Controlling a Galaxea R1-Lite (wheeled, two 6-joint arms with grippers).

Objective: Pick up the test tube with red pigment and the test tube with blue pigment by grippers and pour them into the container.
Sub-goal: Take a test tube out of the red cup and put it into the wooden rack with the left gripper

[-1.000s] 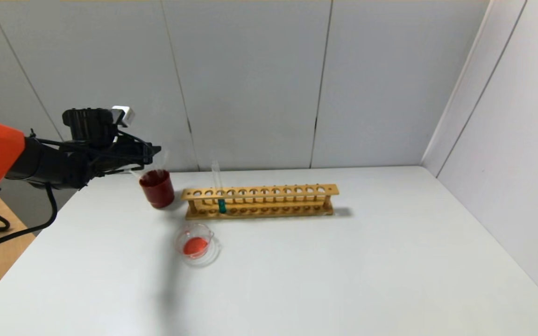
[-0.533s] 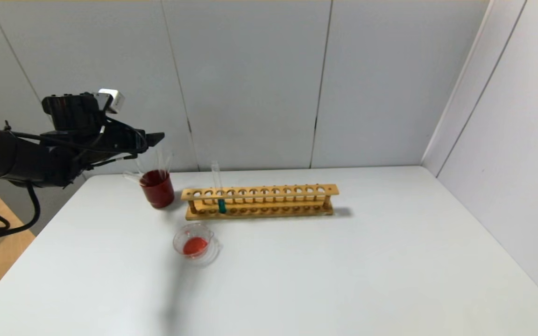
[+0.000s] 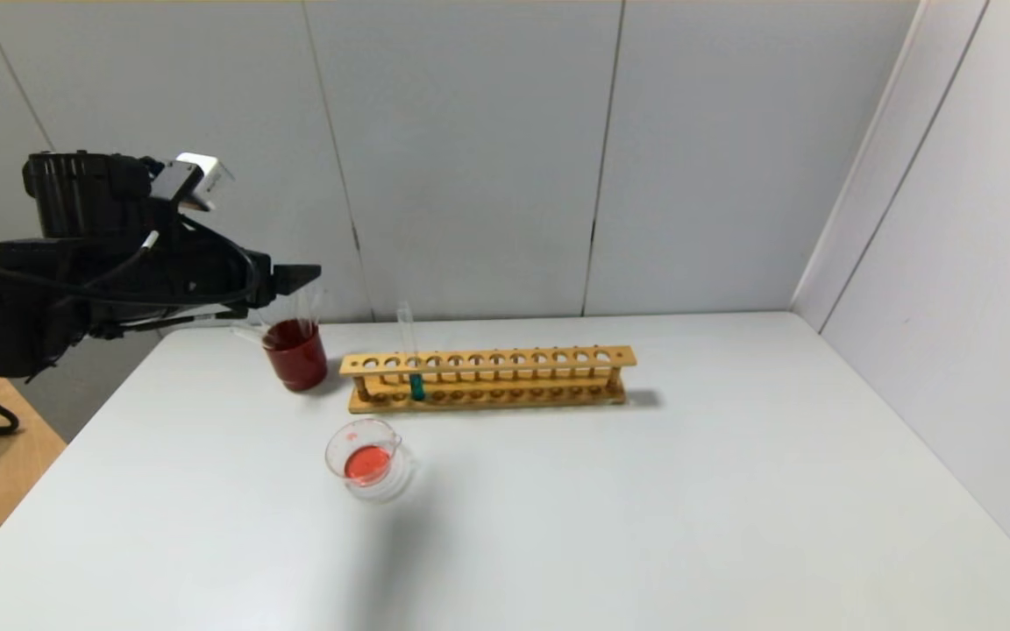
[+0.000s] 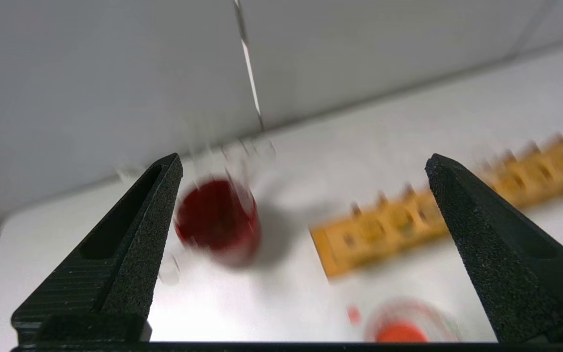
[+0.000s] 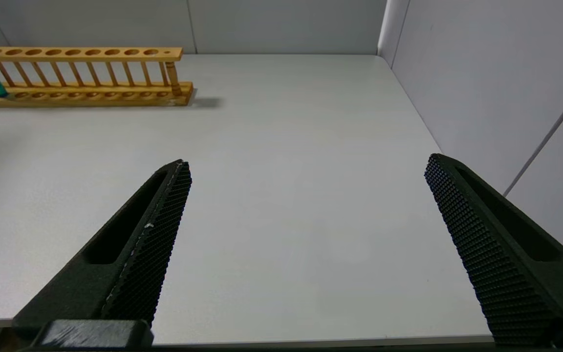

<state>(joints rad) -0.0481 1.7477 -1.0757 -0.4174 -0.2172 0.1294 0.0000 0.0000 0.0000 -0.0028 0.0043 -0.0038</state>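
Since releasing above red cup (image 3: 295, 354) | left gripper (image 3: 299, 278) empty, raised, jaws wide

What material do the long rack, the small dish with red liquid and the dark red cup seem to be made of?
The rack looks like light varnished wood: yellow-tan colour, turned posts. The container looks like clear glass, since the red liquid shows through its wall; clear plastic is possible. The dark red cup is opaque and slightly glossy, probably plastic or glazed ceramic.
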